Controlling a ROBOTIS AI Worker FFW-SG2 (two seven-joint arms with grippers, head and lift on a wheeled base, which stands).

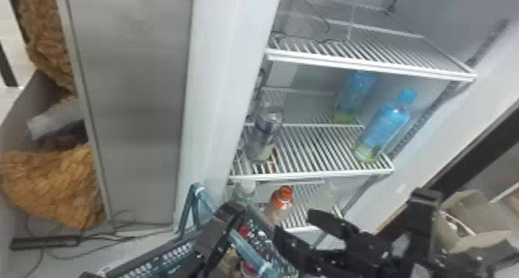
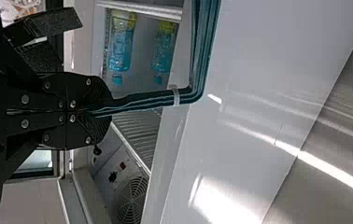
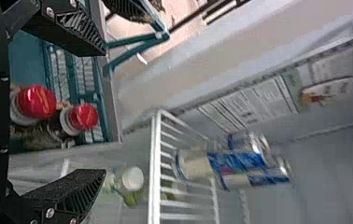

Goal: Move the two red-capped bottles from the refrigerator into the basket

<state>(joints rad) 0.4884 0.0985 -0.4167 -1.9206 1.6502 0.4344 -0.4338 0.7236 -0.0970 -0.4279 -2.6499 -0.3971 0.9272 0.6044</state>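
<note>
A: so where are our two red-capped bottles (image 3: 37, 101)?

B: both in the basket (image 3: 25, 60). We've got the left gripper (image 1: 223, 227) clenched on its teal handle (image 2: 198, 88), right gripper (image 1: 294, 224) spread wide

A: and the lower shelf (image 1: 301, 215)?

B: looks like an orange-capped bottle (image 1: 284, 199), partly hidden from us

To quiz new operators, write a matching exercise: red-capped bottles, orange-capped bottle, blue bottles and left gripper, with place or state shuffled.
1. Red-capped bottles
2. Orange-capped bottle
3. Blue bottles
4. Left gripper

A. Shelf below the cans
B. Jaws shut on the handle
C. In the basket
D. Same shelf as the cans

1-C; 2-A; 3-D; 4-B
</note>
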